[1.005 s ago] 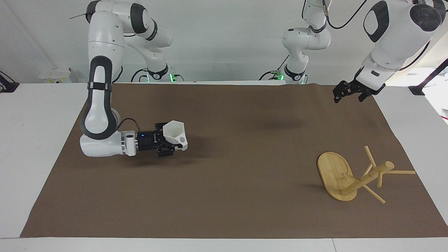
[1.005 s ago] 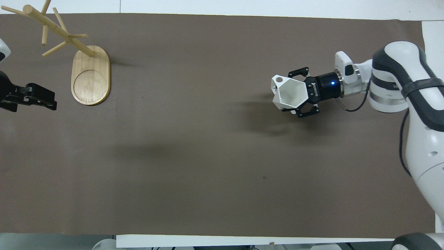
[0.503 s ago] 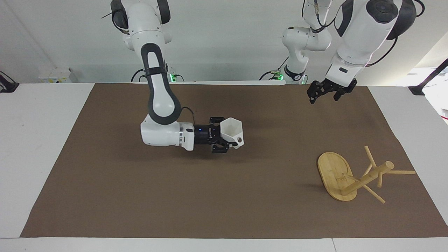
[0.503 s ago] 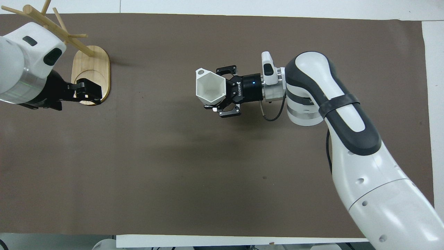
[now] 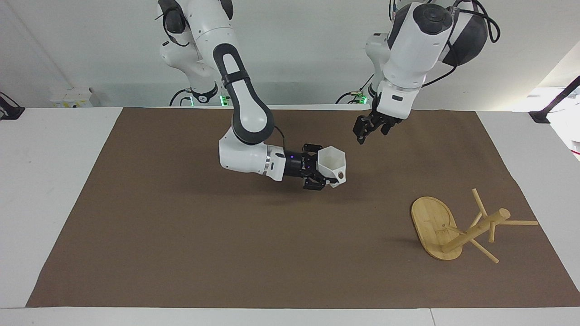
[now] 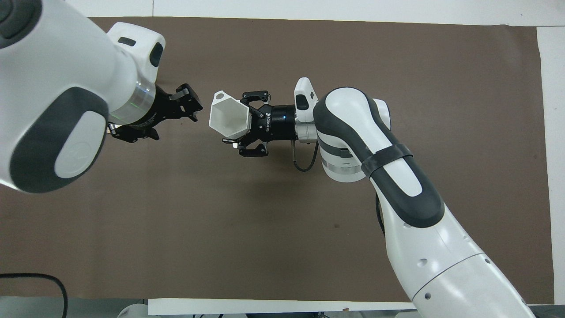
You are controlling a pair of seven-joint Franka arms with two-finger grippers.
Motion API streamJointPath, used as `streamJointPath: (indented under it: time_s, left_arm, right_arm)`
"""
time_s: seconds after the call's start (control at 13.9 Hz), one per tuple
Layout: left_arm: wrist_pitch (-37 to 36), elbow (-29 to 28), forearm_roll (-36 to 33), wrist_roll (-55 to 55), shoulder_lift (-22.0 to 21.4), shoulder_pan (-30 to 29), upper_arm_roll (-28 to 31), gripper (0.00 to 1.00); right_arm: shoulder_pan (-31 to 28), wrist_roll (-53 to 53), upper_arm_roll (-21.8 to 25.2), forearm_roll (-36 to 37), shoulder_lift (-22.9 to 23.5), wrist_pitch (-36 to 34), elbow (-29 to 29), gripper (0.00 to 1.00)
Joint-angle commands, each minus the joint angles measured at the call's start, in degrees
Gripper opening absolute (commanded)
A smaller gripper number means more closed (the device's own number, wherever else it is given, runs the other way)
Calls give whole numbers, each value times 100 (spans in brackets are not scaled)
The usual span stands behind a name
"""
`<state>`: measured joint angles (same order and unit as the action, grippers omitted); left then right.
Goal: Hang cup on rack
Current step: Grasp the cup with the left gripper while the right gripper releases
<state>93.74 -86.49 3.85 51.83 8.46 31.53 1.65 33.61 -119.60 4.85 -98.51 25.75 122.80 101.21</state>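
My right gripper [image 5: 322, 168] is shut on the white faceted cup [image 5: 332, 164] and holds it upright above the middle of the brown mat. The cup's mouth points up. In the overhead view the cup [image 6: 227, 120] sits in the right gripper [image 6: 242, 123], its mouth facing up at the camera. The left gripper [image 5: 366, 130] is open and empty in the air, a short gap from the cup. The bamboo rack [image 5: 453, 226] stands on the mat toward the left arm's end. The left arm hides it in the overhead view.
The brown mat [image 5: 181, 235] covers most of the white table [image 5: 45, 181]. Nothing else lies on it. The left arm's big white body [image 6: 57, 97] fills the overhead view's corner over the rack's place.
My right gripper has carried the cup from the right arm's end to the middle of the mat. My left gripper has swung in from the left arm's end to meet it.
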Motion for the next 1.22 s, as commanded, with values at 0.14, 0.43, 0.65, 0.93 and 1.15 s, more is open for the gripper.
streamJointPath:
  time_s: [0.14, 0.43, 0.65, 0.93, 1.15]
  left_arm:
    - [-66, 484, 46, 617, 455, 265, 90, 75]
    - [-303, 475, 29, 741, 472, 310, 90, 70]
    - [-497, 422, -59, 863, 455, 292, 108, 68]
    - [-286, 212, -77, 969, 419, 292, 99, 44]
    - [-5, -175, -77, 995, 332, 292, 99, 16]
  right_arm:
    - [382, 455, 24, -125, -193, 665, 22, 18]
    - [383, 473, 24, -116, -185, 701, 13, 18]
    - [374, 473, 24, -116, -185, 701, -5, 18]
    - [383, 482, 24, -125, -185, 701, -5, 18]
    - [366, 482, 24, -125, -185, 693, -14, 18]
